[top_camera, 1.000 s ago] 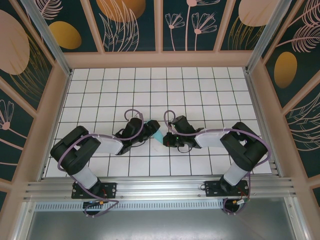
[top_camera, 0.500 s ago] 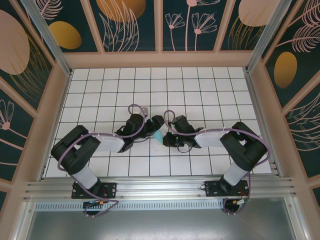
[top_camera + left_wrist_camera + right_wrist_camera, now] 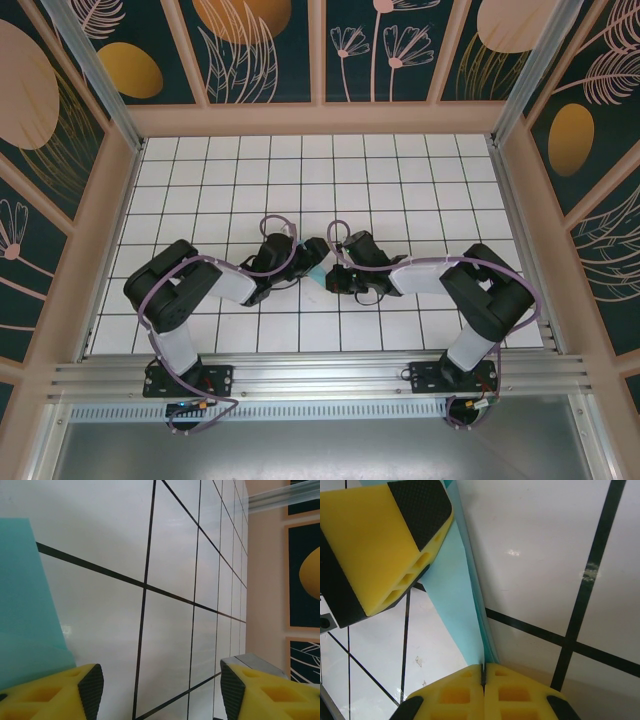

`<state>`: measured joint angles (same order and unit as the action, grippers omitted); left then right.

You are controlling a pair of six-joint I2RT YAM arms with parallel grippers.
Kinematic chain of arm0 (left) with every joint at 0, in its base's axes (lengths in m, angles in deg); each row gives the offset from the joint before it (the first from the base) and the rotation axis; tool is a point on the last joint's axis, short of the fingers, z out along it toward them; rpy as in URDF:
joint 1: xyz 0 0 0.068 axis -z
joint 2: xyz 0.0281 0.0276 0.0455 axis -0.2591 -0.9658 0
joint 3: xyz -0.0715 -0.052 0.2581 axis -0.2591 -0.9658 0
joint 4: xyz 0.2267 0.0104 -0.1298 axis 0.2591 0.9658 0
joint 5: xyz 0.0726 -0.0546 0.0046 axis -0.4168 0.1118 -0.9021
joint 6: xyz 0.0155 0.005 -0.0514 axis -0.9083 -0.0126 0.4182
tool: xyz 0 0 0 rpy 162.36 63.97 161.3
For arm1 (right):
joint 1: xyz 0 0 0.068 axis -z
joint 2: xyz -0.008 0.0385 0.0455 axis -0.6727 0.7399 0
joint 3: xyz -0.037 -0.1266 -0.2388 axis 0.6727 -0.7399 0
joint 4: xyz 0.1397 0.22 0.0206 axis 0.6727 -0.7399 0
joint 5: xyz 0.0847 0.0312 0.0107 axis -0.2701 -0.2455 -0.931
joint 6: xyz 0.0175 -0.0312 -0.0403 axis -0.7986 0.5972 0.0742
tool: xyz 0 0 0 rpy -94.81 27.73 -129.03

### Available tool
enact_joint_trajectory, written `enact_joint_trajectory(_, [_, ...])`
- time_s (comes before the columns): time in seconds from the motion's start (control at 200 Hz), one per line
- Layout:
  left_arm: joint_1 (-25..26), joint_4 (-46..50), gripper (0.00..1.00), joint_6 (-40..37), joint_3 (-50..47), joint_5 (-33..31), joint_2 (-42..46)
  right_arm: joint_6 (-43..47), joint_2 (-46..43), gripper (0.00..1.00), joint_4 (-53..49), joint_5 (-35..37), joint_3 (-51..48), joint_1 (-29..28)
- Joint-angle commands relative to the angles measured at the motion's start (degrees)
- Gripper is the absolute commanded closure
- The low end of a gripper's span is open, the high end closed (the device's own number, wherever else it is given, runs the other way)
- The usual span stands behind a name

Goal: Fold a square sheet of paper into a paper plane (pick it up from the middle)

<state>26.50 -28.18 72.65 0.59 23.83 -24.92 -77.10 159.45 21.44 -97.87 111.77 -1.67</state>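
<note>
The light turquoise sheet of paper (image 3: 316,271) stands folded on edge at the table's middle, between the two grippers. My right gripper (image 3: 483,680) is shut on its folded layers (image 3: 455,595), which rise from the pinched jaws. The arms hide most of the paper's outline in the top view. My left gripper (image 3: 160,692) is open with bare tile between its yellow fingers (image 3: 55,692). A flat face of the paper (image 3: 25,610) lies just outside its left finger. One left finger (image 3: 385,540) hangs close beside the paper in the right wrist view.
The white grid-tiled table (image 3: 400,180) is walled by a peach frame (image 3: 320,118) with dark floral panels. Both arms (image 3: 190,285) (image 3: 470,285) reach in from the near rail and meet at the centre.
The left arm's elbow has swung rightward and forward while its gripper stayed by the paper and opened slightly wider. The right arm and the pinched paper have not moved.
</note>
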Motion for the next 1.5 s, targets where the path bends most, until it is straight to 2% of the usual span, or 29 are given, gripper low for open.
enact_joint_trajectory(0.0, [-0.56, 0.12, 0.32, -4.20, 1.07, 1.02, 3.24, -0.06, 2.48, 1.00, -3.83, 1.23, -1.24, -0.44])
enact_joint_trajectory(0.215, [-0.51, 5.05, 0.29, -6.72, 0.08, -0.21, 11.17, -0.90, 2.78, 1.00, -3.48, 1.14, -1.17, -0.44])
enact_joint_trajectory(0.37, [-0.47, 5.65, 0.33, -5.94, -2.47, -0.96, 13.46, -1.07, 2.63, 1.00, -3.16, 0.96, -1.52, -0.34])
enact_joint_trajectory(0.716, [-0.54, -2.28, 0.38, -3.09, -2.25, 1.84, 4.91, -1.87, 2.43, 1.00, -2.12, 0.62, -1.95, -0.35])
enact_joint_trajectory(0.931, [-0.55, -0.71, 0.40, -2.76, -0.73, -0.13, -1.65, -1.79, 1.36, 1.00, -1.04, -0.49, -2.84, -0.27])
enact_joint_trajectory(1.236, [-0.63, 3.00, 0.42, -2.50, -2.24, -0.40, -2.16, -1.78, -5.50, 0.86, -1.85, -2.54, -3.22, 1.05])
enact_joint_trajectory(1.361, [-0.54, 4.58, 0.42, -3.48, -1.28, 0.21, -2.52, -2.00, -6.43, 0.87, -1.67, -4.15, -3.82, 2.35])
enact_joint_trajectory(1.496, [-0.57, 4.61, 0.42, -3.46, -1.09, 0.37, -2.88, -2.15, -4.72, 0.93, -1.66, -5.11, -4.97, 3.21])
